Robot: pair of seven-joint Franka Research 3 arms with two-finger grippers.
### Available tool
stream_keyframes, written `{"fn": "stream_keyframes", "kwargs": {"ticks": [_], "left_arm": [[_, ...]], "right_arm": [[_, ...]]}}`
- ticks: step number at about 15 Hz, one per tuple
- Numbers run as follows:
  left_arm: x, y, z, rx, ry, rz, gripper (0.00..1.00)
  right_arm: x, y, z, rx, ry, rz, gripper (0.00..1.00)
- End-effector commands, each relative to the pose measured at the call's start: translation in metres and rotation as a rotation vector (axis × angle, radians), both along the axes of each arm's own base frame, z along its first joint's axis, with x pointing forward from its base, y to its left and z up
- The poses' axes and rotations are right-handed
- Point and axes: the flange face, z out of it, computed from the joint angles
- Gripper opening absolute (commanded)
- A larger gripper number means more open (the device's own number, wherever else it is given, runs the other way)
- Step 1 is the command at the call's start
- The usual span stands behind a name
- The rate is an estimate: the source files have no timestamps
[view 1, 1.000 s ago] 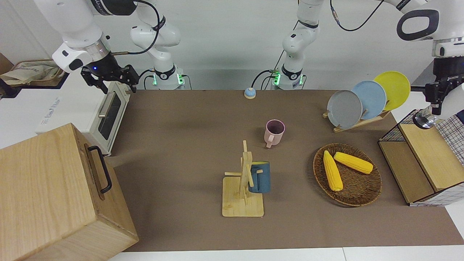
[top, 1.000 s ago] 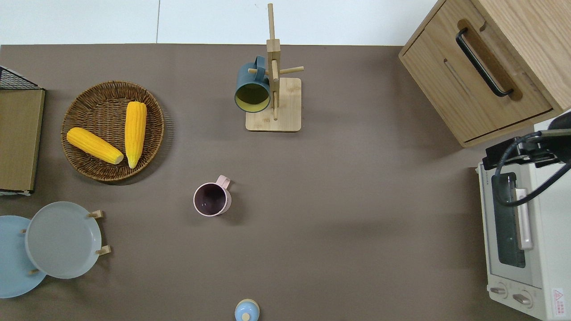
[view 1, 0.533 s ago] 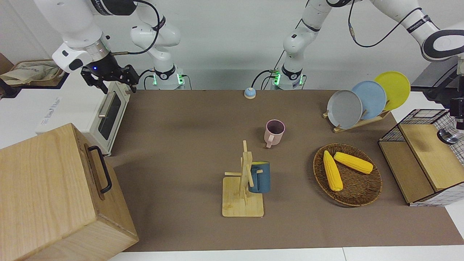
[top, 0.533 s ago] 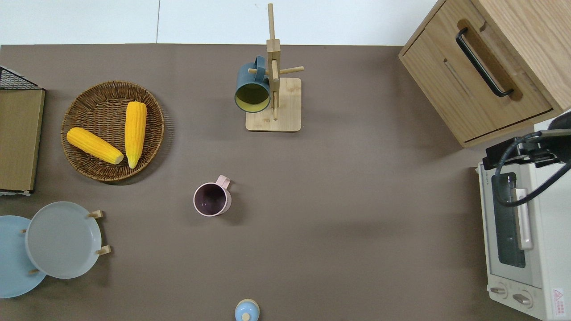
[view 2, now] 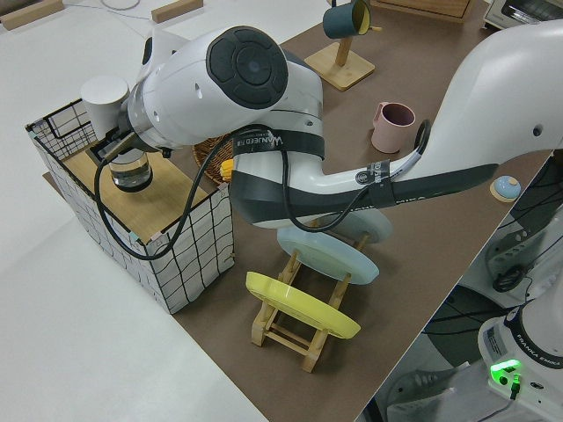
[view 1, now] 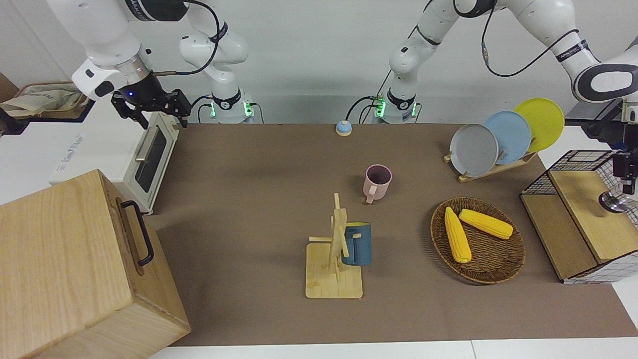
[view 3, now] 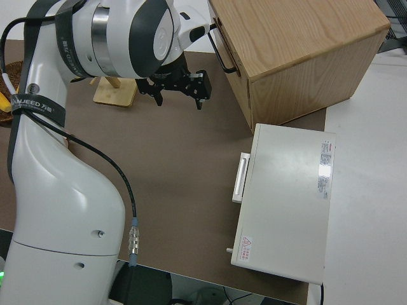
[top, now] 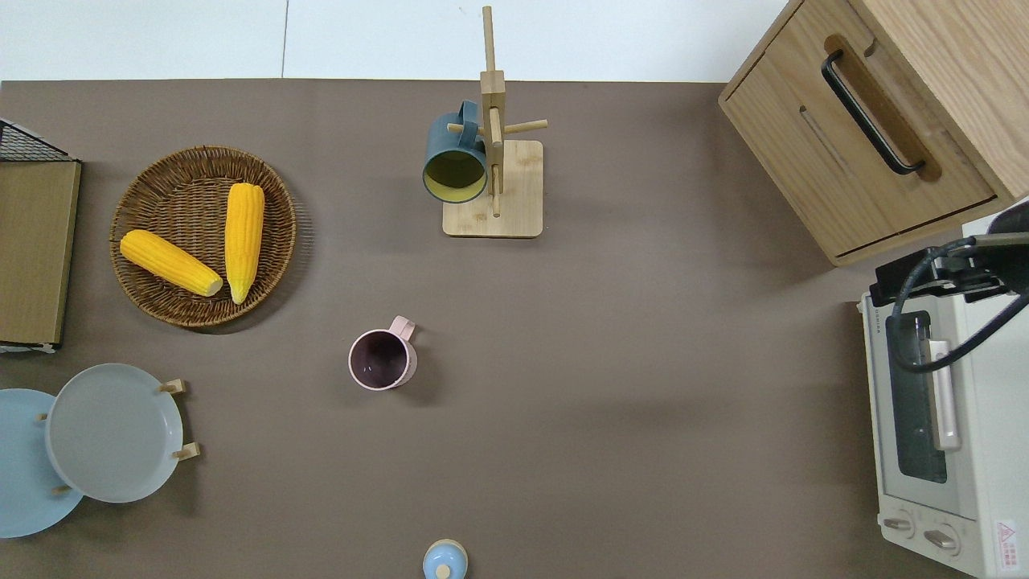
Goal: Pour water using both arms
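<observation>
Reading "WANJEED" on left arm (view 2: 264, 141) | left jaws unclear at glass (view 2: 130, 169) | right jaws spread

glossy white arms (view 1: 104, 35), woven wicker basket (view 1: 503, 269)

**Brown surface and what stands on it**

The surface (view 1: 259, 199) is covered in plain brown. The left claw (view 1: 625, 182) hangs over a wire crate (view 1: 583, 155) that stands at the left arm's end. Near that claw sit a round wicker basket (view 1: 478, 276) and a wooden plate rack (view 1: 498, 170), the rack nearer to the robots. Well apart from the claw, mid-surface, a pink mug (view 1: 377, 183) stands upright. The flat base of a wooden mug stand (view 1: 333, 279) lies farther from the robots than the mug. A small blue knob (view 1: 343, 128) sits at the robots' edge. Farthest from the claw, at the right arm's end, are a large wooden box (view 1: 75, 259) and a white toaster oven (view 1: 149, 159).
</observation>
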Motion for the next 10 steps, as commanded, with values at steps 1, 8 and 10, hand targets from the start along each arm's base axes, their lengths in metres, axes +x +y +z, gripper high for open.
{"fn": "stream_keyframes", "kwargs": {"ticks": [1,8,10], "left_arm": [[0.006,0.006,0.001,0.008,-0.051,-0.02,0.0],[0.009,0.008,-0.015,-0.013,-0.049,-0.03,0.17],[0.009,0.008,-0.015,-0.012,-0.049,-0.031,0.44]], "right_arm": [[-0.006,0.0,0.001,0.013,-0.002,0.017,0.994],[-0.006,0.0,0.001,0.013,-0.002,0.017,0.992],[-0.006,0.0,0.001,0.013,-0.002,0.017,0.992]]}}
